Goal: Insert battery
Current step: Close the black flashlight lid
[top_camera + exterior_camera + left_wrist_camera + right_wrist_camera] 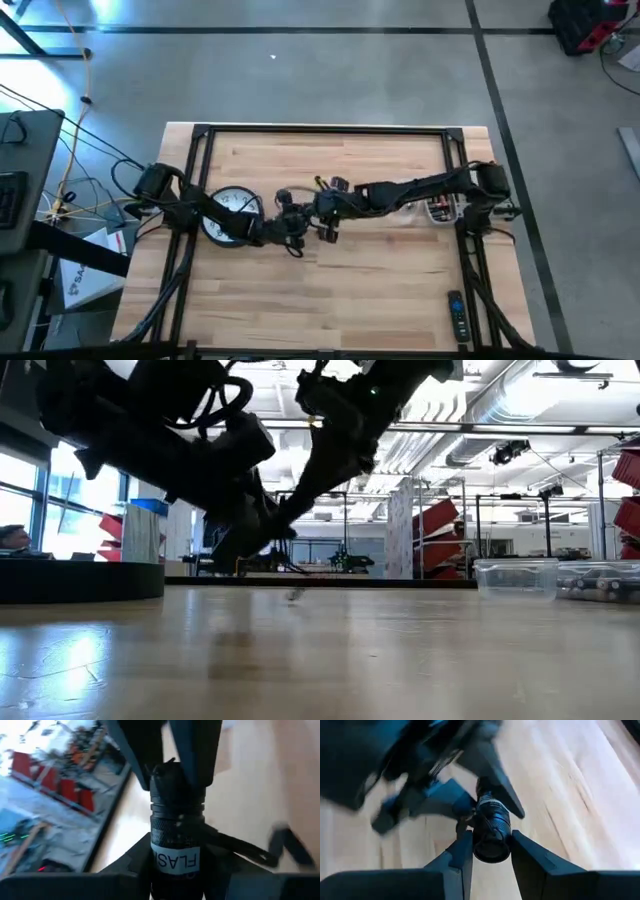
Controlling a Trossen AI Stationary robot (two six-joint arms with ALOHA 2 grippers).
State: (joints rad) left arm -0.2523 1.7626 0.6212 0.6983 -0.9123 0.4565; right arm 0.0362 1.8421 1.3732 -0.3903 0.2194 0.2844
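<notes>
— Flashlight (176,815) position?
— We see it gripped between both sets of jaws, left gripper (175,870) clamping one end, right gripper (490,845) the other, above the worktop (380,290).

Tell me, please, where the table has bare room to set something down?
The near strip between the clock and the remote is bare. The middle is crowded: both grippers meet on the flashlight. A small bin sits by the right arm.
</notes>
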